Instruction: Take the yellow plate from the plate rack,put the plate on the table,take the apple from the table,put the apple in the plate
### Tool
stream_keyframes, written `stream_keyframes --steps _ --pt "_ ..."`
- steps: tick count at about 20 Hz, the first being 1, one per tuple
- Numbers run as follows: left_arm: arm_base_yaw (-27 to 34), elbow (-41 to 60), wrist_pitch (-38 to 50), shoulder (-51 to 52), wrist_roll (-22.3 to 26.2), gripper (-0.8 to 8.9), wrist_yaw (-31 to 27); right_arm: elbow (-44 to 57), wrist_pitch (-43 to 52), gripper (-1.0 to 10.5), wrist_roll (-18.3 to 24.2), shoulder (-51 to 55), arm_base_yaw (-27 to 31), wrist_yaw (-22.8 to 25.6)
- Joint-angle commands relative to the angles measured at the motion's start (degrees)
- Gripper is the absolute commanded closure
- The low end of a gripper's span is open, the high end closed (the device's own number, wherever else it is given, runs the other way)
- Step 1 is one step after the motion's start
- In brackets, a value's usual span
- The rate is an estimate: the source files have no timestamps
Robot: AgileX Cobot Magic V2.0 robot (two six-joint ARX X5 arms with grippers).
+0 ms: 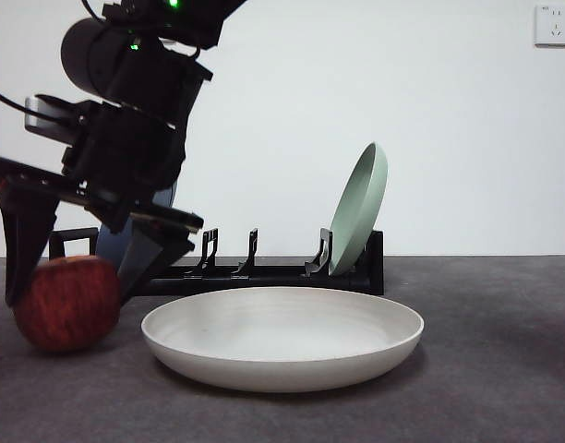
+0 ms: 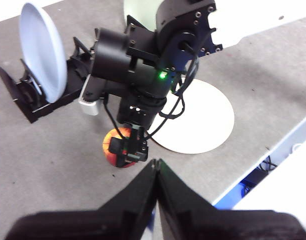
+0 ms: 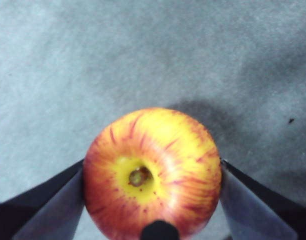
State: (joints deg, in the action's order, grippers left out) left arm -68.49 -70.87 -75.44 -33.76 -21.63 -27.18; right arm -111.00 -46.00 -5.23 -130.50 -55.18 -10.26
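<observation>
A: What's nearest in the front view?

B: The yellow plate (image 1: 282, 337), flat on the table (image 1: 504, 369), empty, centre frame. So rack-to-table is done, as far as the pics show.

A: And the apple (image 1: 67, 303)?

B: At abt 9 o'clock of the plate, just beside its rim, resting on the table. The right gripper (image 1: 75, 277) is down over it, one jaw on each side. In the right wrist view the apple (image 3: 152, 172) fills the gap between the jaws, both right at the skin; I'd call it closed on the fruit or nearly so, no lift yet.

A: Left gripper (image 2: 157, 172)?

B: Waiting up high, jaws pressed together, holding nothing. Its camera looks down on the right arm, the apple (image 2: 118, 146) and the plate (image 2: 203, 120).

A: Behind all that?

B: The plate rack (image 1: 264, 268) at abt 12 o'clock of the plate, w/ a pale green plate (image 1: 361, 208) leaning upright in a slot. A blue plate (image 2: 42, 50) stands at the rack's other end.

A: What's left?

B: Lift the apple, carry it twd 3 o'clock, set it in the plate.
</observation>
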Motion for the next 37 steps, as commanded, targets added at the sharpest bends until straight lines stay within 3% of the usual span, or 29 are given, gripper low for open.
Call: stream_keyframes --steps 1,5,11,14,21,25,30,37 --pt "-0.2 -0.2 0.1 0.3 1.0 8.21 0.6 -0.3 -0.1 9.6 0.7 5.7 -0.3 2.5" --pt "-0.2 -0.2 0.2 0.3 2.6 8.21 2.3 -0.3 -5.9 9.6 4.4 14.5 -0.2 11.3" --pt "-0.2 -0.2 1.6 0.3 8.3 8.21 10.6 -0.1 -18.3 9.6 7.2 22.8 1.3 15.6" --pt "-0.2 -0.2 1.7 0.3 10.3 8.21 15.3 3.9 -19.1 9.6 7.3 25.2 2.7 15.8" --pt "-0.2 -0.2 1.8 0.2 13.4 8.21 20.2 30.1 -0.3 9.6 4.8 31.8 5.9 12.5" --pt "-0.2 -0.2 1.7 0.2 15.0 8.21 23.3 39.4 10.7 9.6 4.3 31.8 7.3 10.7" --pt "-0.2 -0.2 1.7 0.1 16.4 8.21 25.3 45.7 20.7 9.6 3.0 31.7 8.8 9.8" --pt "-0.2 -0.2 1.7 0.0 16.8 8.21 25.7 48.3 23.0 9.6 2.2 31.7 9.6 9.6"
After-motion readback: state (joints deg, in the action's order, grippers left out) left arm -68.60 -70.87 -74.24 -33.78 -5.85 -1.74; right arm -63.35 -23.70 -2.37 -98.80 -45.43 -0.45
